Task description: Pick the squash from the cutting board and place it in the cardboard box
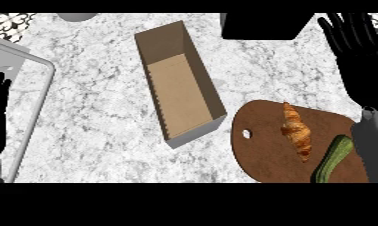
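Fingers (347,32) of right hand (354,45) spread, holding nothing.

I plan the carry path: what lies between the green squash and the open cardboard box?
In the head view, a brown croissant lies on the round wooden cutting board, between the green squash and the cardboard box; beyond the board, bare marble counter.

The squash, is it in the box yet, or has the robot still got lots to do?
Not yet. Nothing looks done: the squash lies on the cutting board beside a croissant, and the cardboard box holds nothing. Nothing is in hand: the right hand is open, fingers up, above the board, and the left hand barely shows. Grasping, carrying and placing are all left.
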Controlling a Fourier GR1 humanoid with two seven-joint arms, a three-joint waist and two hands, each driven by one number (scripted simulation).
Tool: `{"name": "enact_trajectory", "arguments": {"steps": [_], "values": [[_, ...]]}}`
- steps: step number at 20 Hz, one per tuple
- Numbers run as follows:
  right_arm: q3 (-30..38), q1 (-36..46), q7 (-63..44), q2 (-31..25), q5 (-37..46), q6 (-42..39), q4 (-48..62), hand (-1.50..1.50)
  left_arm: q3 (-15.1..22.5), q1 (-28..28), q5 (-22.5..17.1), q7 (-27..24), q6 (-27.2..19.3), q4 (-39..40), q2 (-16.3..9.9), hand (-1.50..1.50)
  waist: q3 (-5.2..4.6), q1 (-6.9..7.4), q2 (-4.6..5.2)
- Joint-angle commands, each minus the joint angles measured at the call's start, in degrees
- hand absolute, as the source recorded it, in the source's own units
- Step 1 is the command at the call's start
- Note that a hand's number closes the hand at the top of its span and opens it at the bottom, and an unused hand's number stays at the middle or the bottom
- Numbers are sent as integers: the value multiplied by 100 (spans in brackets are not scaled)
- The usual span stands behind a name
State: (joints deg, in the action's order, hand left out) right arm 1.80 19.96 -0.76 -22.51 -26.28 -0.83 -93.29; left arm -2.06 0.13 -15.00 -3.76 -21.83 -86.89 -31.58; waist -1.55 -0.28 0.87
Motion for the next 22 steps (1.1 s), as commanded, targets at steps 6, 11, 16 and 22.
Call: {"name": "enact_trajectory", "arguments": {"steps": [6,11,16,22], "values": [[1636,-900,857,-301,1150,2023,203,-150,795,336,598,231,212,-116,103,0,168,-494,-101],[1885,-1980,567,300,2142,3904,890,-150,970,481,494,309,417,-55,203,0,159,-446,-81],[1605,-3058,1044,857,2681,4303,-44,-150,1309,42,806,475,475,141,470,0,150,-97,-94],[933,-4478,-660,-348,3759,3428,-385,-150,1432,177,957,532,371,-68,479,0,120,-92,-88]]}}
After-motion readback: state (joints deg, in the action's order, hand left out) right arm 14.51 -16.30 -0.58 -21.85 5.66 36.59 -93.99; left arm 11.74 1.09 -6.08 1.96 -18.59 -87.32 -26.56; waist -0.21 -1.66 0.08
